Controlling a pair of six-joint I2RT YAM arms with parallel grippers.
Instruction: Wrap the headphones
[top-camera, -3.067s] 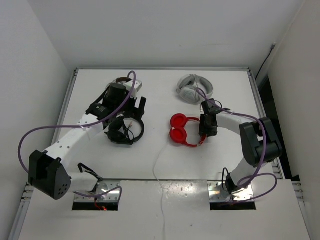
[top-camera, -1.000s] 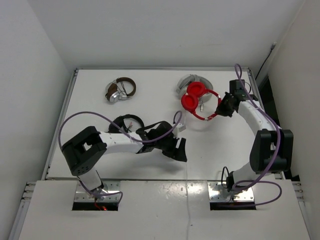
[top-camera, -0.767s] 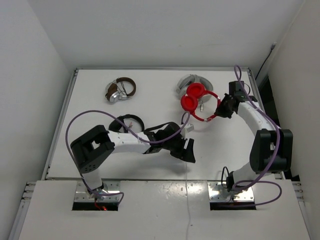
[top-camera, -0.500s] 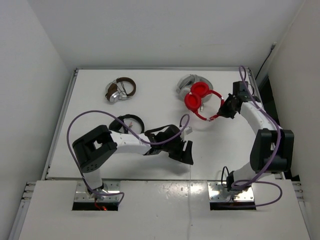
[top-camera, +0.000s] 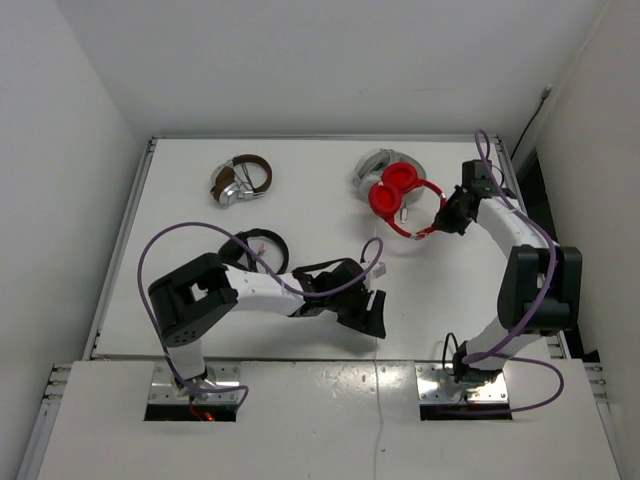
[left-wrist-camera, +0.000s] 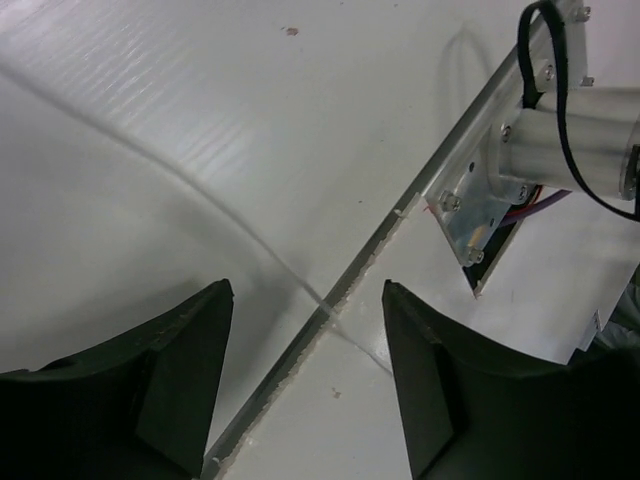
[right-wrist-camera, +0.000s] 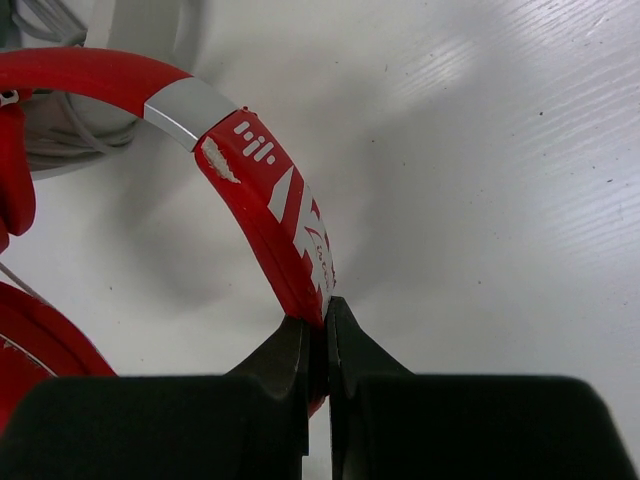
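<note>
We see the red headphones (top-camera: 400, 205) at the far right of the desk (top-camera: 320, 170), held by their headband: our right hand (right-wrist-camera: 325, 320) has its fingers pressed together on the red band, pinching it just below the white markings. The band arcs up and left from the grip, with its shadow on the desk beneath. In the top view the two round red earcups sit right against the white-grey headphones (top-camera: 375, 165); whether they touch we cannot tell.

Our left hand (left-wrist-camera: 305, 300) is at the near middle of the desk, fingers spread and holding nothing. The thin white cable (left-wrist-camera: 200, 195) lies on the desk below it, runs between the two black fingers and crosses the seam (left-wrist-camera: 370, 260) at the desk's near edge.

The black headphones (top-camera: 255, 245) lie beside our left arm, and a brown and silver pair (top-camera: 240, 180) sits at the far left, well apart from the red ones
</note>
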